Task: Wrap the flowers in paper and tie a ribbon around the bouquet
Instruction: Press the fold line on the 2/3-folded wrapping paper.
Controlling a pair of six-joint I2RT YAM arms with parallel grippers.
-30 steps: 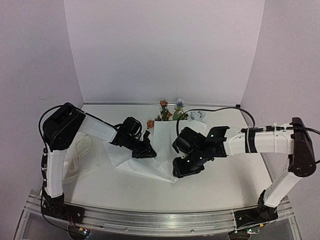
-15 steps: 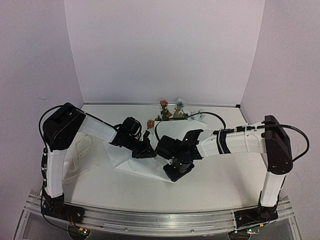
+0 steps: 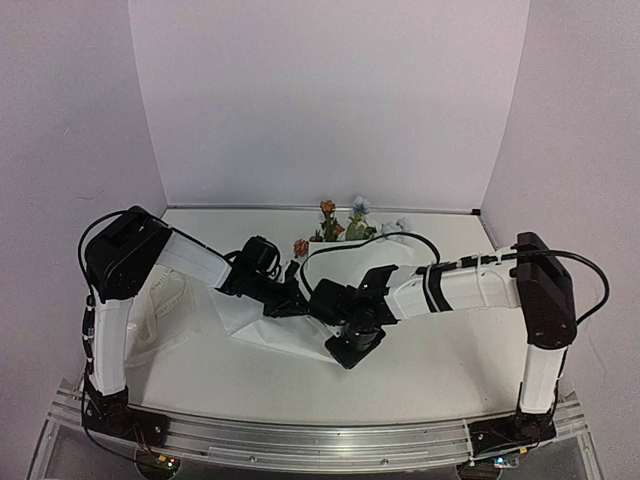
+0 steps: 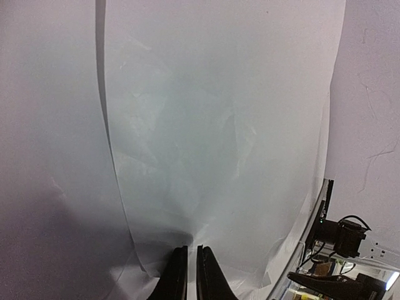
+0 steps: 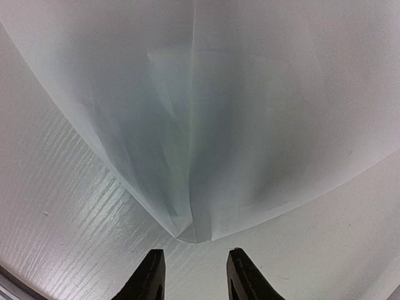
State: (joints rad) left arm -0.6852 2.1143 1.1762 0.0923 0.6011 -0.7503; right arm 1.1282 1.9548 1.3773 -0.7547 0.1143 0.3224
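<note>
The white paper (image 3: 262,326) lies folded on the table with a pointed corner toward the near side. My left gripper (image 3: 290,300) rests on its upper part, and its jaws (image 4: 188,269) are shut on a pinch of paper (image 4: 206,125) that creases at the tips. My right gripper (image 3: 347,349) hovers at the paper's near corner. In the right wrist view the gripper (image 5: 190,265) is open, with the folded paper tip (image 5: 190,234) just ahead of the fingertips, not between them. The flowers (image 3: 332,223) show orange and pale blue blooms at the back. Their stems are hidden behind the paper.
The translucent ribbon (image 3: 160,305) lies looped on the table left of the paper, under the left arm. A black cable (image 3: 355,240) arcs over the right arm near the flowers. The table's near rail (image 4: 334,234) shows at the left wrist view's lower right.
The right arm has moved a little left at the paper's near corner. The upright paper flap by the flowers still shows. The left gripper stays put.
</note>
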